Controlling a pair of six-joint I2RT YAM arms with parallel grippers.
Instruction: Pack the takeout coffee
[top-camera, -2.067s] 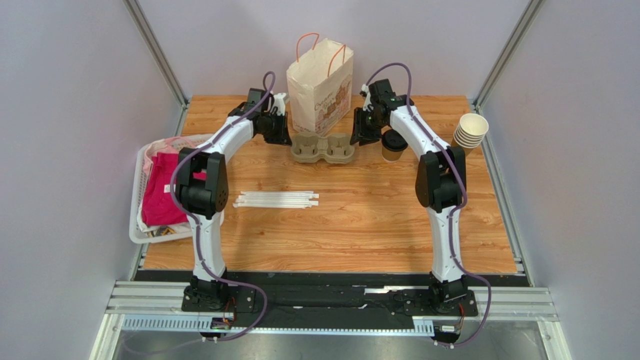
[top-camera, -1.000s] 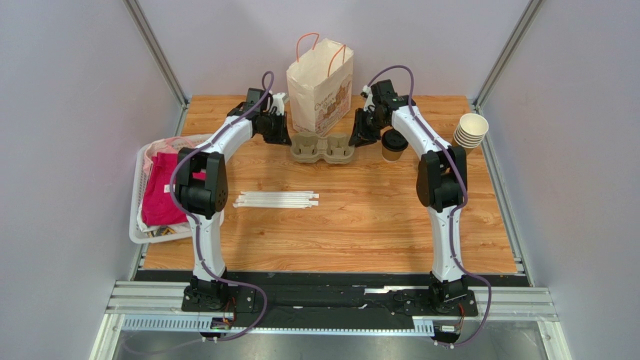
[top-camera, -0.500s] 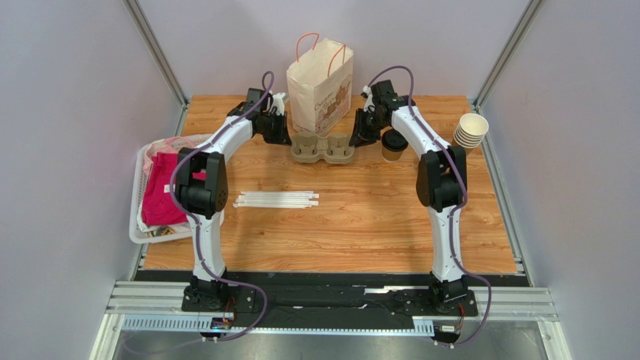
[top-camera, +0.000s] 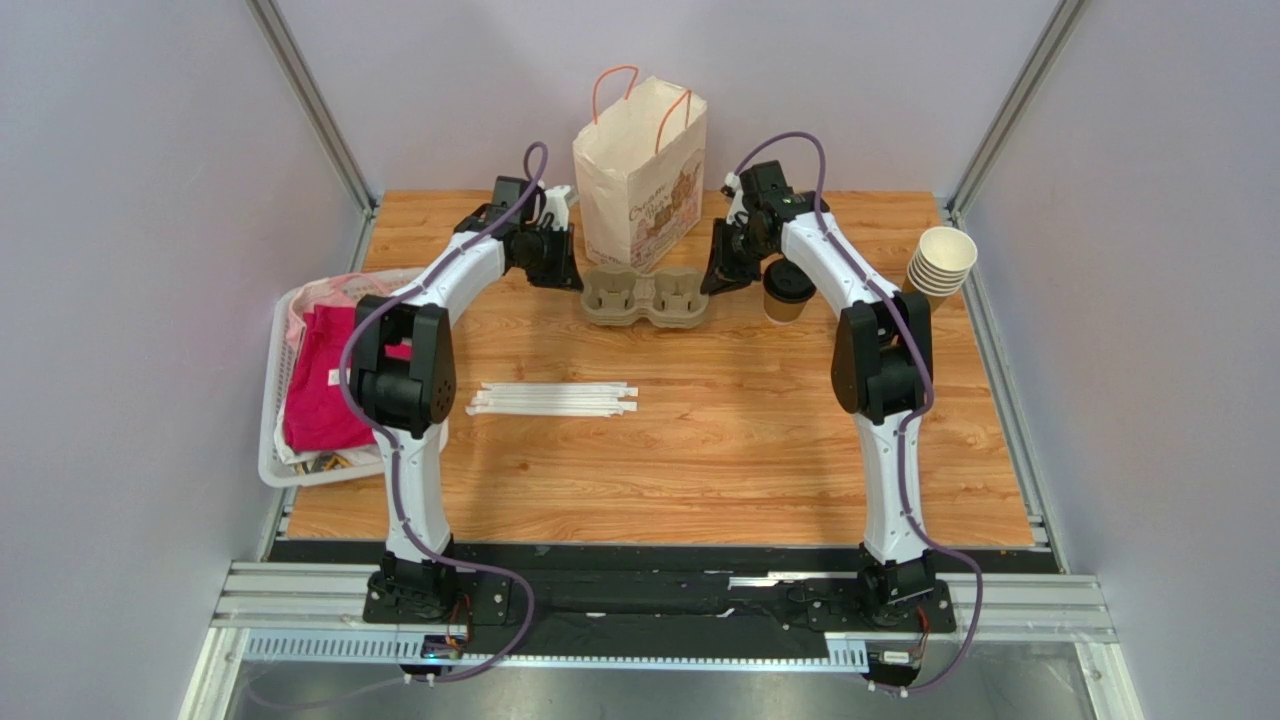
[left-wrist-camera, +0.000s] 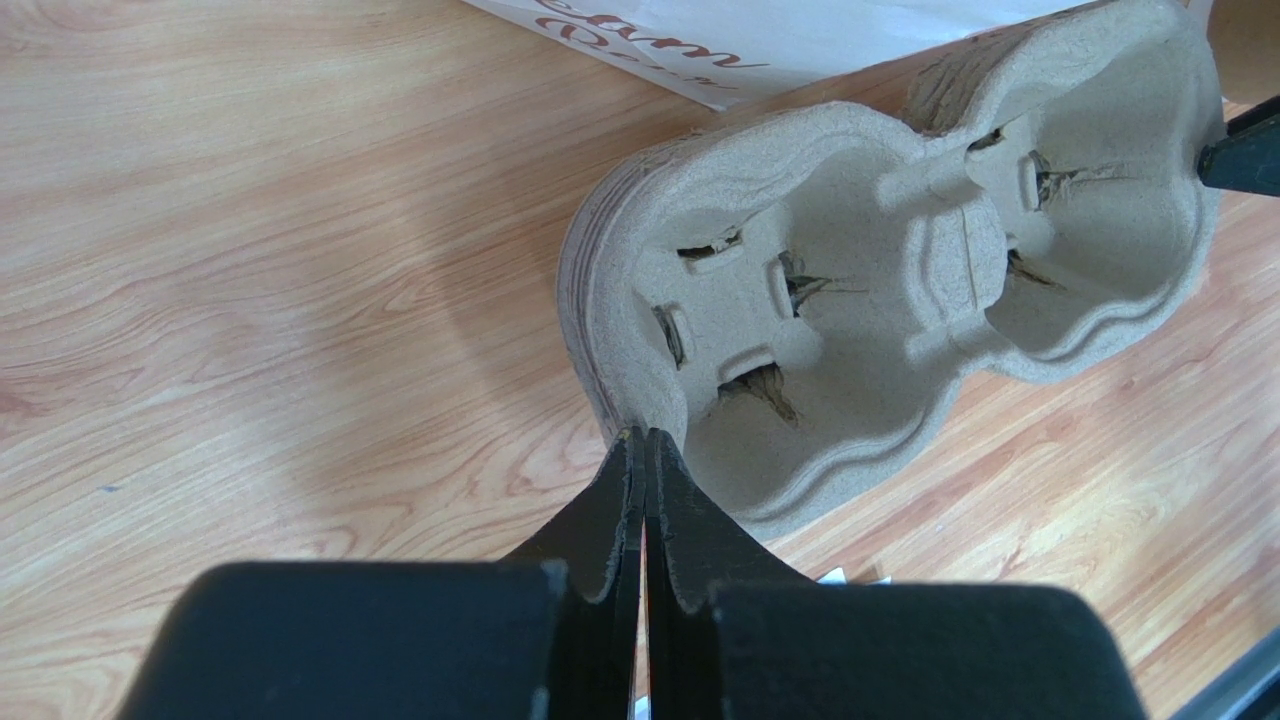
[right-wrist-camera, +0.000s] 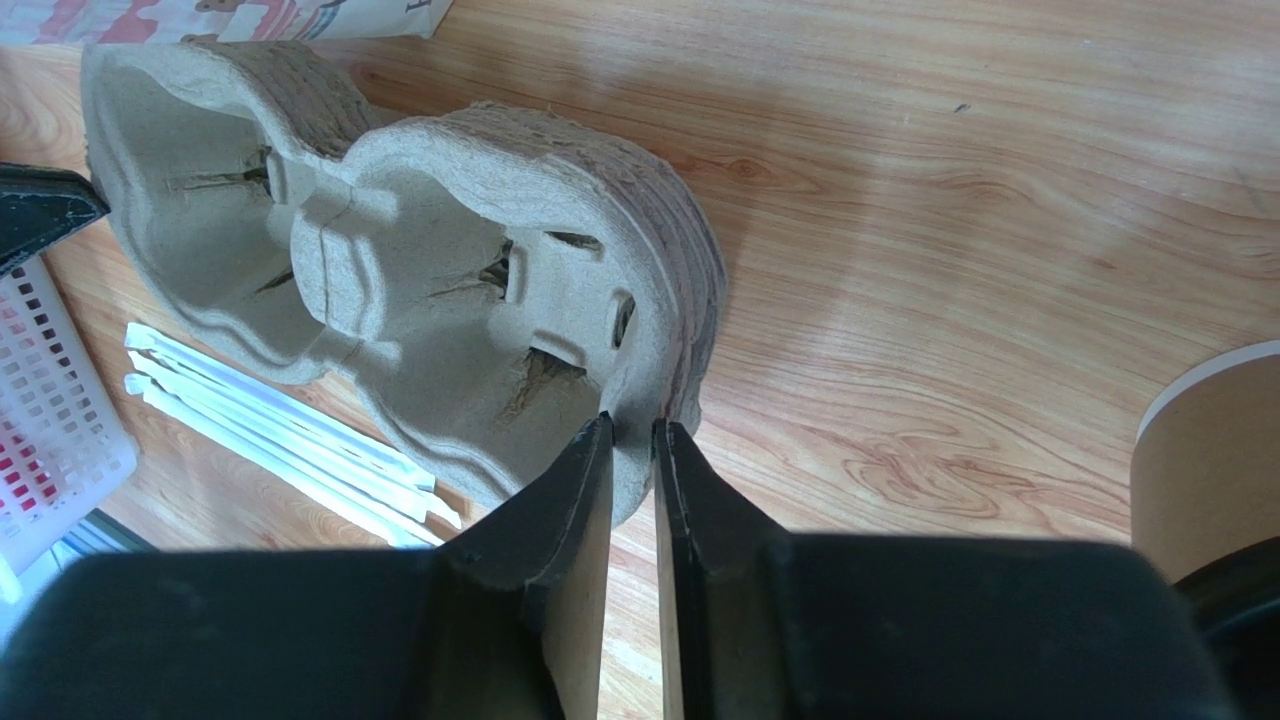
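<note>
Takeout coffee (top-camera: 786, 288) on wood-grain table (top-camera: 721, 435) between grey walls (top-camera: 150, 225); left gripper (left-wrist-camera: 643, 444), right gripper (right-wrist-camera: 631, 429) each tight on cup carrier (top-camera: 646, 300).

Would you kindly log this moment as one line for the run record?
left tool: pinching cup carrier rim | right tool: pinching opposite rim | takeout coffee: beside carrier, unpacked | bag: upright behind carrier

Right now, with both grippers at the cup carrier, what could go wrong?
The left gripper is shut at the very edge of the cup carrier, so it may slip off. The right gripper pinches its layered rim; several layers could lift. The coffee stands close by the right arm, easily knocked.
</note>
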